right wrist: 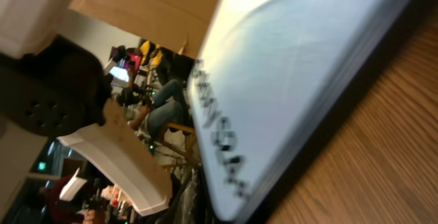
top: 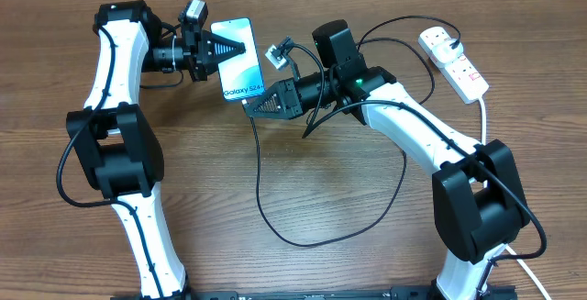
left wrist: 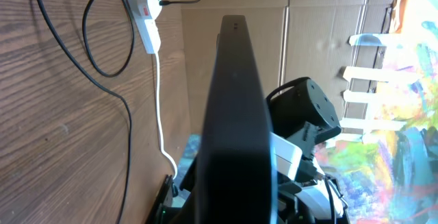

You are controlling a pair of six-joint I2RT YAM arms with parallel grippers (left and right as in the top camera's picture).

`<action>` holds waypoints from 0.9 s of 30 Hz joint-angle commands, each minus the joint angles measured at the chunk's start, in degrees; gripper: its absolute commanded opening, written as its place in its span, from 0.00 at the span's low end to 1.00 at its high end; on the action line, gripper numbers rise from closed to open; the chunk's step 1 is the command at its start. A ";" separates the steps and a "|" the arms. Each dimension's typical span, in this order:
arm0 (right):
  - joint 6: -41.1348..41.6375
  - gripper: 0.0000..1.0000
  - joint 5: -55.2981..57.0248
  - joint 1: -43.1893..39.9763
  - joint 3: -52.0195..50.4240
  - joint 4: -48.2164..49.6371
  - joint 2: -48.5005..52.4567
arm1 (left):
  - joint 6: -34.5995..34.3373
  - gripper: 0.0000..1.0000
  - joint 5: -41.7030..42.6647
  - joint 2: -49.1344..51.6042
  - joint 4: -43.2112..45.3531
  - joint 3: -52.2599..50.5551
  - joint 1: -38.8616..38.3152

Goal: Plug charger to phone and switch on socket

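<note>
Status: in progress, nothing confirmed done.
- phone [top: 238, 71] sits upper centre of the overhead view, grasped by the left claw [top: 220, 50], whose fingers are clenched across its upper half.
- Long axis runs nearly top-to-bottom in frame. The "Galaxy S24" end points down and slightly right, toward the right claw [top: 255, 107].
- Left wrist view shows the phone edge-on, so it looks held level above the counter [top: 321, 181].
- Right claw looks pinched on the charger [top: 257, 167] tip, right at the phone's lower end. The cable drops from there into a big loop. The tip is hidden, so can't tell if it's seated.
- socket [top: 456, 61] is upper right, well apart from both claws. Its switch position is unreadable; I'd count the switching as still left.
</note>
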 commanded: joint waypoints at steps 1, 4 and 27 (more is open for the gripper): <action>0.17 0.04 -4.02 -0.26 0.83 0.85 -1.33 | 1.49 0.04 3.65 -0.26 0.17 0.24 -0.15; 0.17 0.04 -4.02 -0.26 0.83 0.81 -1.33 | 0.96 0.04 3.89 -0.26 0.20 0.24 -0.11; 3.19 0.04 -0.50 -2.05 0.83 1.09 -1.33 | 0.83 0.04 4.26 -0.26 -0.11 0.24 -0.24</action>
